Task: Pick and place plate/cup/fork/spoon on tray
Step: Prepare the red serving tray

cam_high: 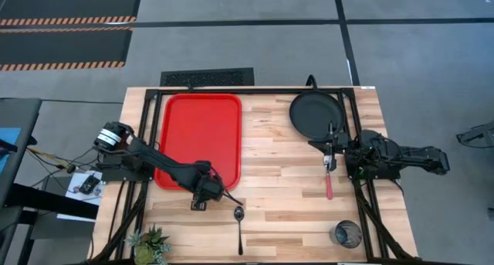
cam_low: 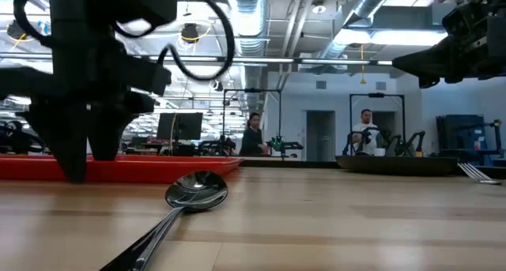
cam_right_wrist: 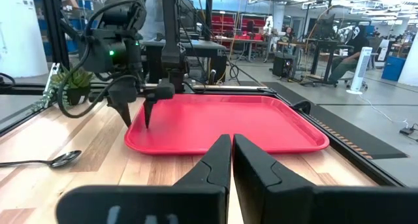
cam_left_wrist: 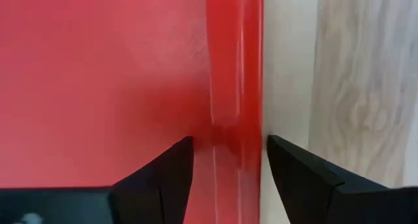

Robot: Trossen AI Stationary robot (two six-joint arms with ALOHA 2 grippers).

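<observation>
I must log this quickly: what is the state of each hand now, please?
Left hand: open, straddling the tray edge, holding nothing.
Right hand: closed, empty, raised near the fork.

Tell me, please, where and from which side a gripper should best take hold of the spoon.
Probably at the middle of its thin handle, from straight above. The spoon lies flat on the table, nothing touching it, so the straight handle fits between two fingers, while the oval bowl is wider and rounded. The left gripper, open over the tray edge, is nearest.
</observation>
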